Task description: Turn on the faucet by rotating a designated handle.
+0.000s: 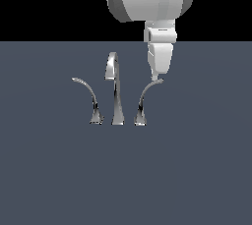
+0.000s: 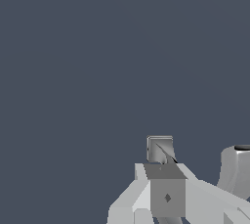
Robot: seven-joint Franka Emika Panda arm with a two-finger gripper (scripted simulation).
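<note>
On the grey worktop [image 1: 49,170], seen in the exterior view, the faucet [image 1: 116,91] is set upright; the handle [image 1: 145,100], curving toward that view's right, is met at its tip by the hand [image 1: 156,77]. Stiff, slippery chrome is judged; pushing near the tip is advised. From the wrist view, finger spacing cannot be told.

Faucet [image 1: 116,91]: shiny chrome, three pieces standing upright in row on flat grey surface. Centre spout tall, tapered, hooked over at top. Handle [image 1: 144,102] at exterior view's right of spout: slim lever, flared base, thin arm curving up and out rightward, shorter than spout. Mirror lever curving leftward on other side. In wrist view, handle [image 2: 160,148] mostly hidden.
</note>
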